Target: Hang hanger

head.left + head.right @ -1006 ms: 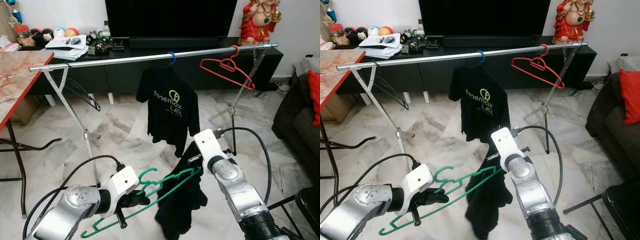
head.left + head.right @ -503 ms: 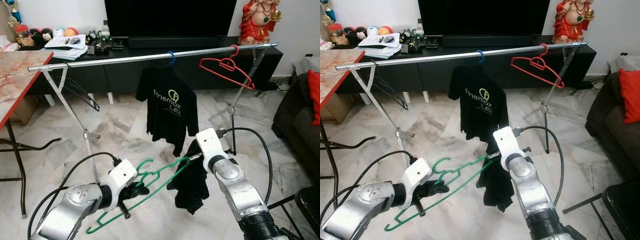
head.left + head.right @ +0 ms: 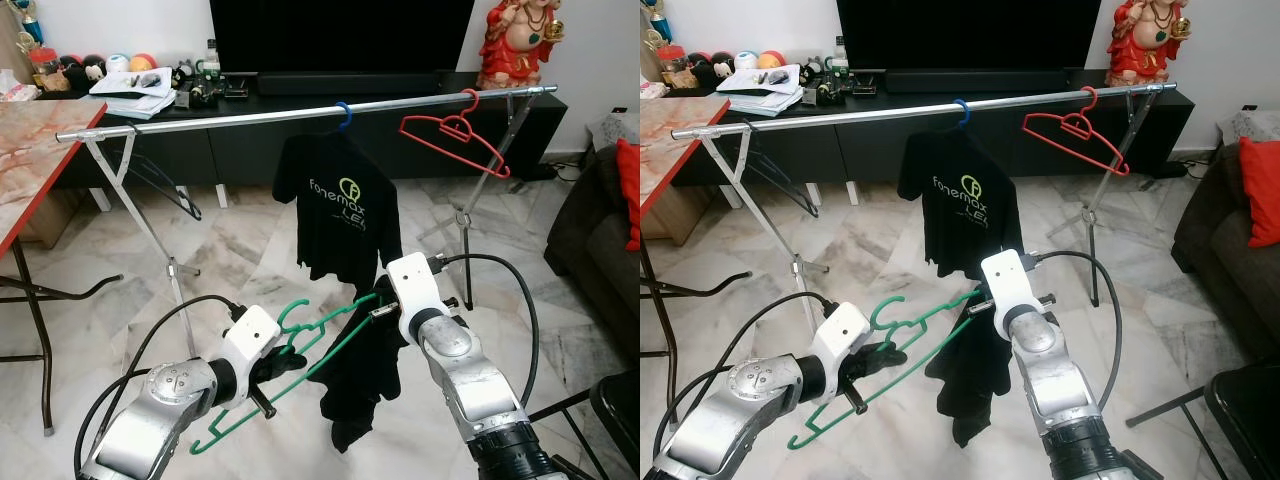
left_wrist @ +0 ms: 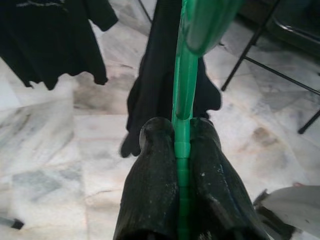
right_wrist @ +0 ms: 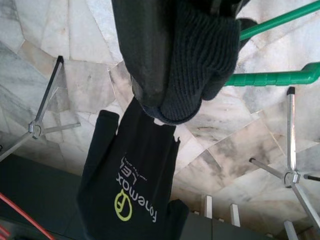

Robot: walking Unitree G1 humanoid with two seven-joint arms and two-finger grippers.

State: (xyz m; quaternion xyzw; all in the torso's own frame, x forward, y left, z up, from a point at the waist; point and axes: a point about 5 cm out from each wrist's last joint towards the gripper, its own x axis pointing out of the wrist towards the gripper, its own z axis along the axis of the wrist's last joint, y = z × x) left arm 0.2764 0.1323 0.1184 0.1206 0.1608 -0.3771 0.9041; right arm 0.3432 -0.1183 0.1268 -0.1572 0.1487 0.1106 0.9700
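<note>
Left eye view: the green hanger [image 3: 300, 360] is held low in front of the robot, well below the rail [image 3: 300, 112]. Its long axis runs diagonally, low at the robot's left and rising toward the right, with the hook [image 3: 291, 316] turned upward. A dark garment [image 3: 365, 385] is draped from its upper end and hangs limp. A printed black shirt [image 3: 345, 215] and a red hanger [image 3: 455, 140] are already carried by the rail.

Right eye view: the left gripper [image 3: 875, 358] is placed at the hanger's neck; the right gripper [image 3: 980, 300] is placed at its upper shoulder, against the cloth.

Left wrist view: the left fingers [image 4: 160, 190] are clenched on the green bar.

Right wrist view: knitted dark fabric is pinched by the right fingers [image 5: 150, 60], so that claw is judged to be grasping the garment.

The hanger is judged light, stiff and smooth, therefore liable to pivot; the garment is soft and swings. A hold near the neck is advised.
</note>
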